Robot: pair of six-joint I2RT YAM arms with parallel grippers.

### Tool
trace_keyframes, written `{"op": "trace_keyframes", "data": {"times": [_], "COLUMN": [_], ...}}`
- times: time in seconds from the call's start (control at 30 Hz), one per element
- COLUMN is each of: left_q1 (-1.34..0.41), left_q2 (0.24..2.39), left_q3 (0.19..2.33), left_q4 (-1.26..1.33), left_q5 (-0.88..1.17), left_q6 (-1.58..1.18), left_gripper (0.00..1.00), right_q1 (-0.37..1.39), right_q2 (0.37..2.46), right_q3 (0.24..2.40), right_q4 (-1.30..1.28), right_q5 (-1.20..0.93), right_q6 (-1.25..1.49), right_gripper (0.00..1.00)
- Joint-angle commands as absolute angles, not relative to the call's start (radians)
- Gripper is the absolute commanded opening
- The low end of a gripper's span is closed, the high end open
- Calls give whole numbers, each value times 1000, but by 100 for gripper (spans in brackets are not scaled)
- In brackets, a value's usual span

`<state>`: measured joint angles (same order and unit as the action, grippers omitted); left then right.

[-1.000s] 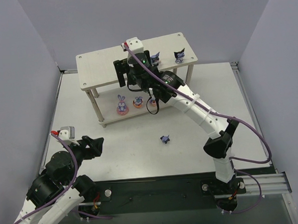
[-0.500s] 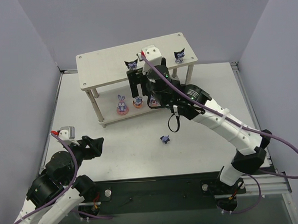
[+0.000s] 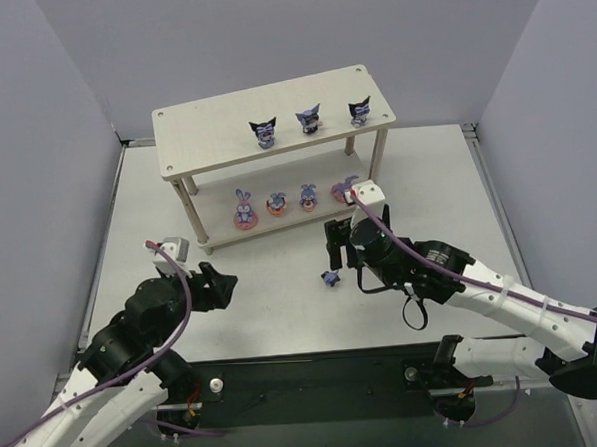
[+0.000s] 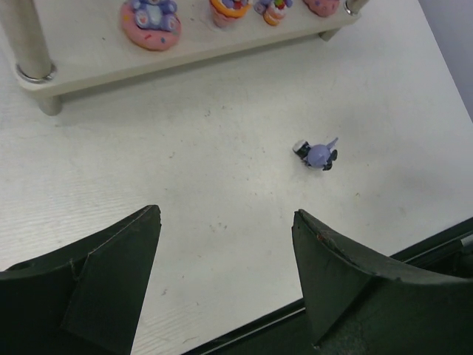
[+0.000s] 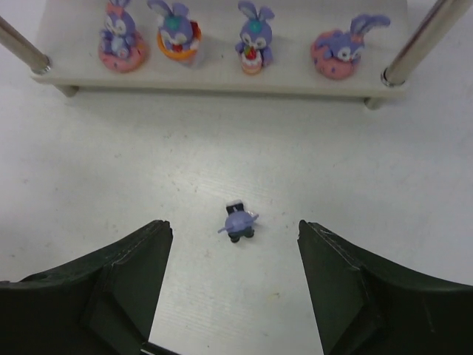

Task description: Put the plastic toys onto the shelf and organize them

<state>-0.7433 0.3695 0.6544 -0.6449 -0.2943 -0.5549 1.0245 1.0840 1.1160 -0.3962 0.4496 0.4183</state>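
Small purple-and-black plastic figurine lying alone on white tabletop, beige wooden shelf beyond carrying purple bunny figurines, left gripper jaws spread wide in foreground

The white desk carries the beige two-tier shelf on its far half. Three dark pointed-ear figures stand in a row on the top board (from about its middle to the right). Four purple bunnies line the lower board. One small dark figure sits alone on the desk, in front of the shelf and apart from it.
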Motion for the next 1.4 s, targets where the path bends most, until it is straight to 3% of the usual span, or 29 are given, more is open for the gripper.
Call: {"op": "trace_keyframes", "data": {"times": [0.0,0.13,0.37,0.87,1.1,1.27,1.37], "left_q1": [-747,-747,-747,-746,-746,-746,-746], "left_q2": [449,480,492,433,416,411,407], "left_q3": [618,615,627,652,649,650,649], "left_q4": [-487,-457,-475,-558,-574,-594,-595], "left_q5": [-169,-169,-199,-252,-253,-256,-258], "left_q6": [-610,-621,-615,-595,-598,-600,-604], "left_gripper": [82,82,81,82,82,82,82], "right_q1": [980,930,910,850,850,879,963], "right_q2": [1078,1146,1305,1514,1551,1583,1606], "right_q3": [953,812,724,733,707,759,822], "right_q4": [-391,-255,-69,74,206,138,54], "right_q5": [385,261,137,88,-44,-23,112], "right_q6": [496,453,407,383,360,432,494], "right_gripper": [74,83,85,83,80,77,77]}}
